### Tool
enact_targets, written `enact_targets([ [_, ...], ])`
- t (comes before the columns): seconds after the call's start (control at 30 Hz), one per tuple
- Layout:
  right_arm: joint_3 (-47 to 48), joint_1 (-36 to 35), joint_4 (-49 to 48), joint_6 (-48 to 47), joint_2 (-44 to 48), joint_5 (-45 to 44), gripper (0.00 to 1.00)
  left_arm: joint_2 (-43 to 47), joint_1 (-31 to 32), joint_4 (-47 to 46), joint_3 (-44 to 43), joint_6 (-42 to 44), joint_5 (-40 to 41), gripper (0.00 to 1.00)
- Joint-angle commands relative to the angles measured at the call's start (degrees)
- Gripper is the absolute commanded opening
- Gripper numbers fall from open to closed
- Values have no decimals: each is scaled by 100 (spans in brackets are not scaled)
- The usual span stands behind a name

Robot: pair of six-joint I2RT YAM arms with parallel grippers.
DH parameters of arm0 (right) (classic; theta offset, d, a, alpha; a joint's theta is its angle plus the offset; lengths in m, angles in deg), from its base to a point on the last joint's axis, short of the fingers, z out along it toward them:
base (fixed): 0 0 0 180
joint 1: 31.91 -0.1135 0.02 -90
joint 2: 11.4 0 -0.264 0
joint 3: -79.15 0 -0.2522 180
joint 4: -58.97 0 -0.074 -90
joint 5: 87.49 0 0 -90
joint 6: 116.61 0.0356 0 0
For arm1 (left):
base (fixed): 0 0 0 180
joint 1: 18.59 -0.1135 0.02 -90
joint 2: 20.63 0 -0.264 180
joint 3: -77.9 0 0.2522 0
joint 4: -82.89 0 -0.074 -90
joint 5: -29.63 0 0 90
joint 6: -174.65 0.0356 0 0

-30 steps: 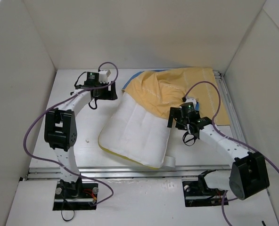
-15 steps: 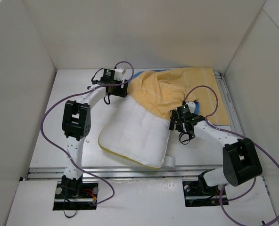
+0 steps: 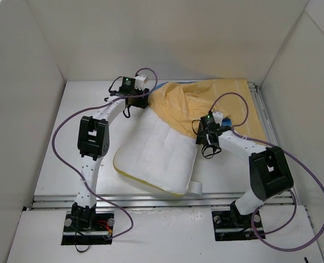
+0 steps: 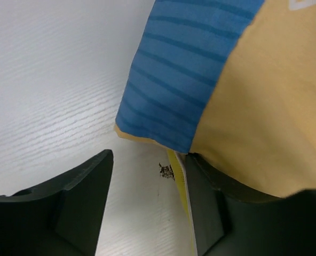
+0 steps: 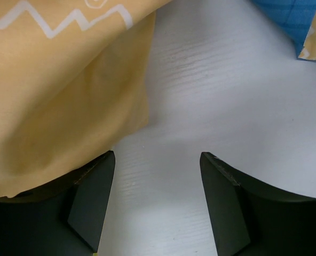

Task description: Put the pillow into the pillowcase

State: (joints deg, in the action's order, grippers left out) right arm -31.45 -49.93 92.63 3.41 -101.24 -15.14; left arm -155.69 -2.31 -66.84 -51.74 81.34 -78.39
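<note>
The white quilted pillow [image 3: 159,156] with yellow piping lies in the middle of the table, its far end inside the yellow-orange pillowcase [image 3: 206,98]. My left gripper [image 3: 139,102] is open at the case's left opening edge; in the left wrist view [image 4: 147,165] its right finger lies under the yellow fabric [image 4: 265,117], next to the blue striped lining [image 4: 174,101] and the pillow's piping [image 4: 182,186]. My right gripper [image 3: 206,133] is open at the case's right edge; in the right wrist view [image 5: 157,165] the yellow fabric [image 5: 56,96] drapes over its left finger.
White walls enclose the table [image 3: 91,164] on three sides. A metal rail [image 3: 151,200] runs along the near edge and another along the right edge [image 3: 263,120]. A blue corner of the case [image 5: 294,21] lies on the table beyond the right gripper.
My left gripper moved right to the pillowcase's left opening edge. My right gripper moved a little up and left to the case's right edge. The pillow stayed put.
</note>
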Motion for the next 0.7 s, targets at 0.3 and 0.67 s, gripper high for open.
enact_targets([
  [0.3,448,-79,-715,-5,19,-19,18,297,69,-1440,232,103,-685,0],
  [0.67,342,-44,-751,-40,511,33,0,1192,-88,-2266,1409,-37,-571,0],
])
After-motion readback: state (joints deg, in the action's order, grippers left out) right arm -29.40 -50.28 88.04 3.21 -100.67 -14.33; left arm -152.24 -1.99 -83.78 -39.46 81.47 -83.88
